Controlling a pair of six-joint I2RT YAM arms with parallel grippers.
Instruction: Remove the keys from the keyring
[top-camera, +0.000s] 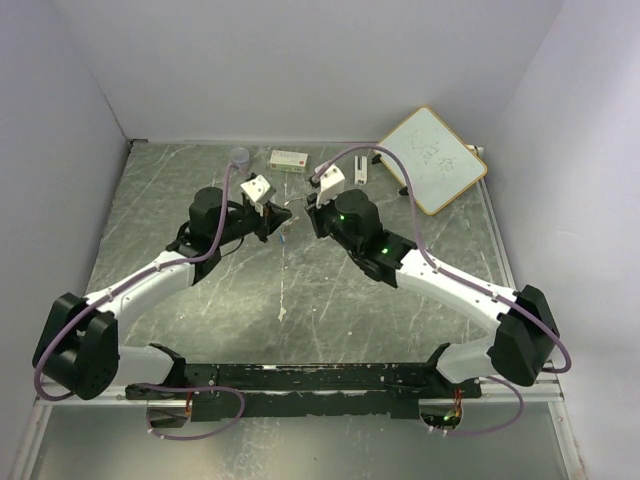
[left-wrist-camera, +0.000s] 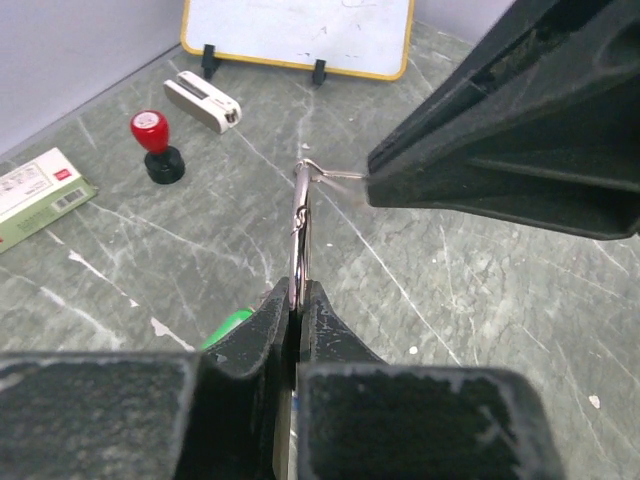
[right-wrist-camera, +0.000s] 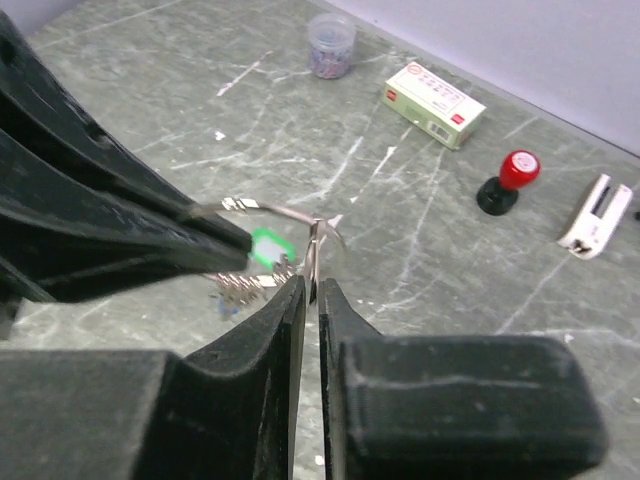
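The keyring (left-wrist-camera: 300, 225) is a thin silver wire ring held above the table between both grippers. My left gripper (left-wrist-camera: 297, 290) is shut on its near edge. My right gripper (right-wrist-camera: 312, 285) is opening at the ring's wire (right-wrist-camera: 314, 240) from the opposite side, its jaws a hair apart around the wire. A key with a green head (right-wrist-camera: 266, 246) and a key with a blue head (right-wrist-camera: 222, 305) hang from the ring below the left gripper's fingers (right-wrist-camera: 150, 235). In the top view the two grippers meet tip to tip at the table's middle back (top-camera: 294, 217).
A whiteboard (top-camera: 432, 158) leans at the back right. A red-and-black stamp (right-wrist-camera: 510, 178), a white stapler-like tool (right-wrist-camera: 597, 212), a small box (top-camera: 288, 159) and a clear jar of small bits (top-camera: 240, 156) stand along the back. Grey walls close in three sides.
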